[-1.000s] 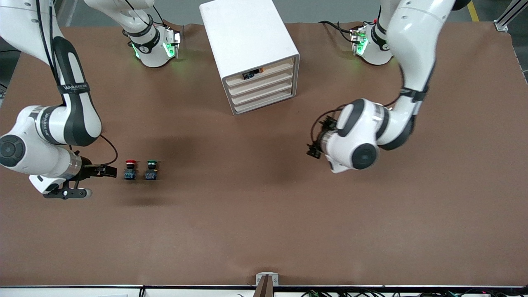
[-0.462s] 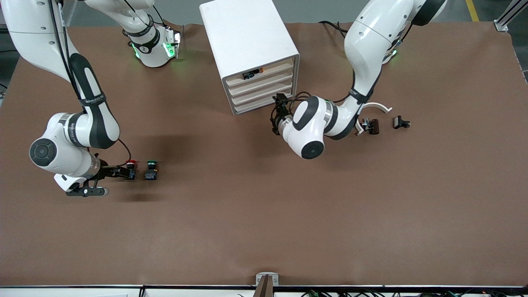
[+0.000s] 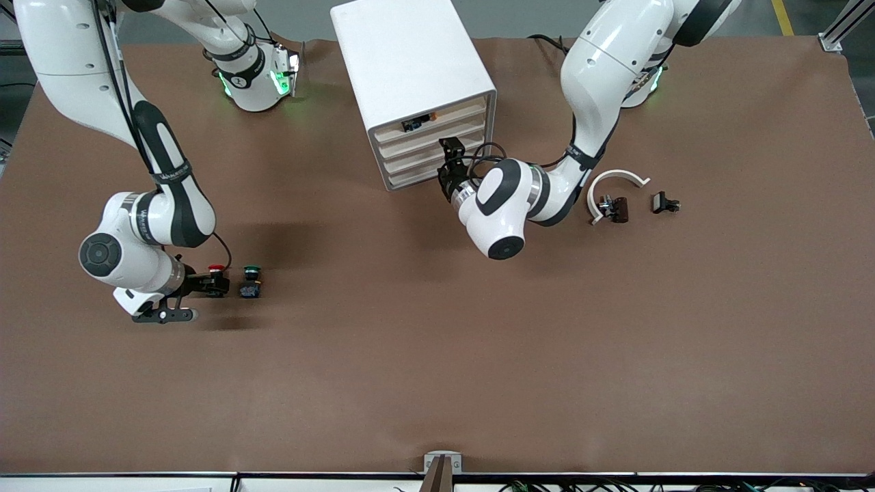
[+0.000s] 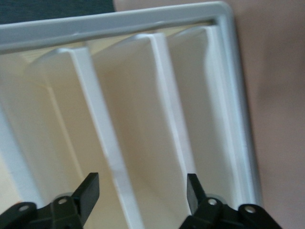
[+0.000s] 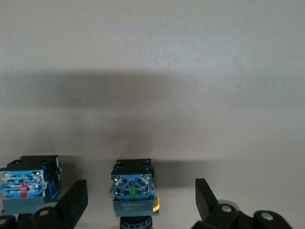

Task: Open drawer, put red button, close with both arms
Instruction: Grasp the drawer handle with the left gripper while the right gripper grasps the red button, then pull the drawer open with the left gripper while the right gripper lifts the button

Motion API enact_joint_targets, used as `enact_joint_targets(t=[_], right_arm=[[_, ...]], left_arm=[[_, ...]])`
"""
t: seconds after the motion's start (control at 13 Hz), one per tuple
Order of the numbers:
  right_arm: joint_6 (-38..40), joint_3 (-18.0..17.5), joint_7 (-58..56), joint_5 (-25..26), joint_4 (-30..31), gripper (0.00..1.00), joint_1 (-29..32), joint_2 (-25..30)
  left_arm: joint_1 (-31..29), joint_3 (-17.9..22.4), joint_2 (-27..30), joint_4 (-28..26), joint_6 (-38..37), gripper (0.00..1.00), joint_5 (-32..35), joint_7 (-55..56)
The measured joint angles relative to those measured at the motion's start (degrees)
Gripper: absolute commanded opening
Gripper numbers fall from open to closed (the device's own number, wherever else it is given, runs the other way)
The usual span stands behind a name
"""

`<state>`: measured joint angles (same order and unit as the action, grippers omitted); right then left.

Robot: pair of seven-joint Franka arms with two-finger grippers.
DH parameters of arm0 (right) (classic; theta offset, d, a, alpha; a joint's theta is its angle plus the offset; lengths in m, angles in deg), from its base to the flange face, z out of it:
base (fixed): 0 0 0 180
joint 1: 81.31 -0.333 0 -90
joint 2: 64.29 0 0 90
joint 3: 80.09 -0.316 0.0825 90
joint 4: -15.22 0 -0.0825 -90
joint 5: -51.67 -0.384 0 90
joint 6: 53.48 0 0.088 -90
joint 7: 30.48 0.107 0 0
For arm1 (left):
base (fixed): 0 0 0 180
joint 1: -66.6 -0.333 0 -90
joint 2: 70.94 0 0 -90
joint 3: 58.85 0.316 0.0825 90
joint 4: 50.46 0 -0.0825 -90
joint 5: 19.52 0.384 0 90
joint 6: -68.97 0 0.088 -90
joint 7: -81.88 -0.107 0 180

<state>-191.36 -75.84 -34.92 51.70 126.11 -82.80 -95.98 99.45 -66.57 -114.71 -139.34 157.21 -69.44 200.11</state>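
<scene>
**Drawer shut, red switch between the jaws**

The small push-button switch with the round red cap (image 3: 217,268) sits at the right arm's end of the table, beside its one green-capped twin (image 5: 132,188). The right gripper (image 3: 205,283), wide open and empty, frames the red-capped one. The shallow white second drawer (image 3: 431,137) of four is closed. The left gripper (image 4: 141,195), open and empty, straddles a drawer lip.

The red button (image 3: 217,269) stands beside the green button (image 3: 251,272) (cabinet (image 3: 414,82) well apart).

Both grippers closer to their targets
Left gripper (image 3: 449,149) now at cabinet (image 3: 415,80) drawer fronts; right gripper (image 3: 217,283) now at red button (image 3: 217,269).
</scene>
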Motion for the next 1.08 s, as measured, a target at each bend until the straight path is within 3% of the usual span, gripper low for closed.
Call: enact_joint_targets(t=[0.08,0.15,0.23,0.31,0.46,0.54,0.62,0.69,1.08], right_arm=[[0.0,0.0,0.0,0.0,0.1,1.0,-0.1,-0.3],[0.0,0.0,0.0,0.0,0.1,0.92,-0.2,-0.5],[0.0,0.0,-0.1,0.0,0.2,0.69,-0.2,-0.6],[0.0,0.0,-0.5,0.0,0.2,0.52,-0.2,-0.6],[0.0,0.0,-1.7,0.0,0.2,0.32,-0.2,-0.6],[0.0,0.0,-1.9,0.0,0.2,0.21,-0.2,-0.6],[0.0,0.0,-2.0,0.0,0.2,0.16,-0.2,-0.6],[0.0,0.0,-2.0,0.0,0.2,0.12,-0.2,-0.6],[0.0,0.1,-2.1,0.0,0.1,0.12,-0.2,-0.5]], left_arm=[[0.0,0.0,-0.4,0.4,-1.5,0.69,-1.1,0.5],[0.2,0.0,-0.7,0.7,-2.3,0.63,-1.8,1.3],[0.5,-0.1,-1.0,0.9,-2.8,0.63,-2.1,1.9],[1.0,-0.2,-1.2,0.9,-3.0,0.54,-2.2,2.4],[1.7,-0.2,-1.9,1.0,-3.0,0.34,-2.2,3.0],[1.9,-0.2,-2.3,1.0,-3.0,0.13,-2.2,3.0],[2.1,-0.2,-2.7,1.0,-3.0,0.02,-2.2,3.0],[2.1,-0.1,-2.9,1.1,-3.3,0.0,-2.3,3.0],[-2.5,0.8,-3.2,3.2,-5.1,0.0,-2.5,3.5]])
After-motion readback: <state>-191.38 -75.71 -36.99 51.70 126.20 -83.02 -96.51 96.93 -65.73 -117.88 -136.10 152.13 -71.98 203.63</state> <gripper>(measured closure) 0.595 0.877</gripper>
